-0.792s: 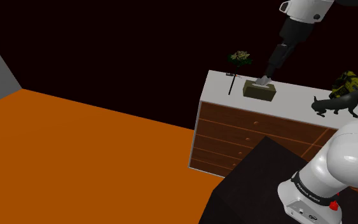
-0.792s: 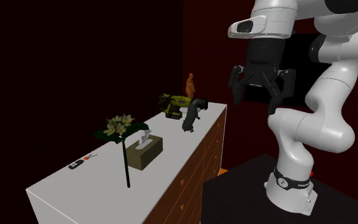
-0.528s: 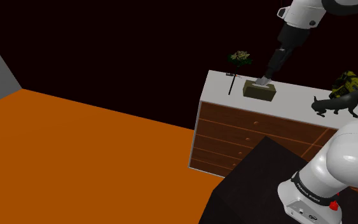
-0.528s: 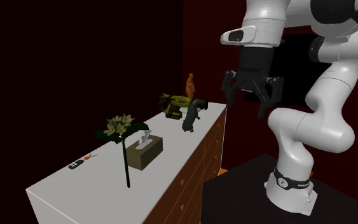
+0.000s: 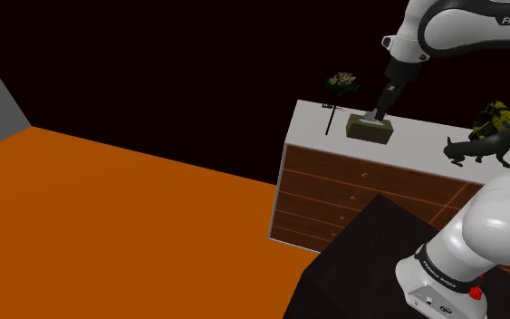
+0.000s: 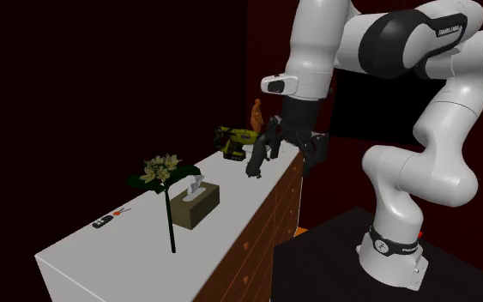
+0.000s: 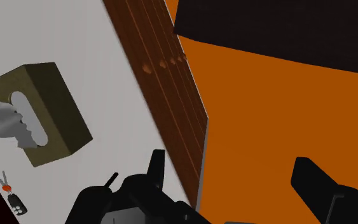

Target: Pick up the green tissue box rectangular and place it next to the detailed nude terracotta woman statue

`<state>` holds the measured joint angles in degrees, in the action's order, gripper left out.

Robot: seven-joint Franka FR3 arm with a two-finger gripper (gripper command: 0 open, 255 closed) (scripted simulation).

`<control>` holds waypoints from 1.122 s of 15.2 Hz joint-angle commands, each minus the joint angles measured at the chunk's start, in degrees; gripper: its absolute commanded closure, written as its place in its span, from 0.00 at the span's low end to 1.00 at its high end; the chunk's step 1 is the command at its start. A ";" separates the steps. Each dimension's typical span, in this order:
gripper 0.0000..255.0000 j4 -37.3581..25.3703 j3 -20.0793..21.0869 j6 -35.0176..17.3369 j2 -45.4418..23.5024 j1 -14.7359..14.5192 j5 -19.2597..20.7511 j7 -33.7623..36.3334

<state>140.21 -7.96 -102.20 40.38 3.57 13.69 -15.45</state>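
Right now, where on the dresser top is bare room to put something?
The dresser top is bare between the tissue box and the black cat figure, and at the end past the flower stem. The opposite end is crowded: cat, yellow tool, orange statue.
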 commanded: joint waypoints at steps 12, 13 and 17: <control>0.00 -2.75 -8.25 -17.30 -19.22 5.56 15.02 -8.49; 0.00 -3.44 -8.84 -18.58 -20.97 5.97 16.03 -8.97; 0.00 -6.89 -11.09 -23.47 -28.23 7.57 19.68 -10.78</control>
<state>134.46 -18.31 -124.32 14.16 10.65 32.41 -25.48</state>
